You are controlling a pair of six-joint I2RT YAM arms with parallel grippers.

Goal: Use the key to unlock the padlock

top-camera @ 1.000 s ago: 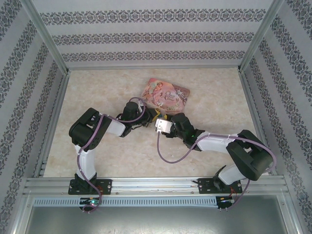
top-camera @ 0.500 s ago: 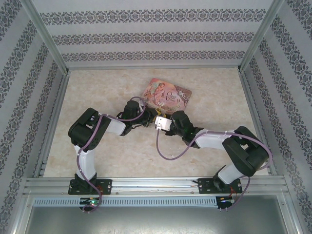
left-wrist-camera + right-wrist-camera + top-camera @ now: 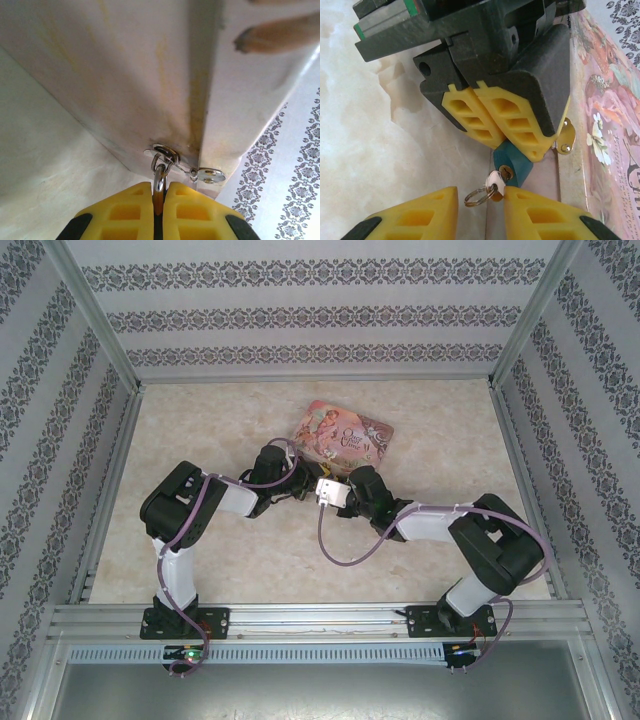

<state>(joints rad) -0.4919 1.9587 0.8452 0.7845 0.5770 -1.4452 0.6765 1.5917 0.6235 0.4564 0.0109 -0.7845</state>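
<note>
The tiny blue padlock (image 3: 512,161) sits just beside the pink illustrated tin (image 3: 605,125), pinched in the left gripper's (image 3: 159,200) closed yellow fingers. The small silvery key (image 3: 496,181) is at its keyhole, and the right gripper (image 3: 480,212) flanks it, jaws apart.

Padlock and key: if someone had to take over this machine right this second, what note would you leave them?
Pincers: left pincer is shut on the padlock, holding it beside the pink tin. The right pincer is open, with a finger on either side of the key, not gripping yet.
Done: the key looks seated in the keyhole, its ring dangling.
Left to do: pinch the key, turn it, and free the shackle from the tin's clasp.
</note>
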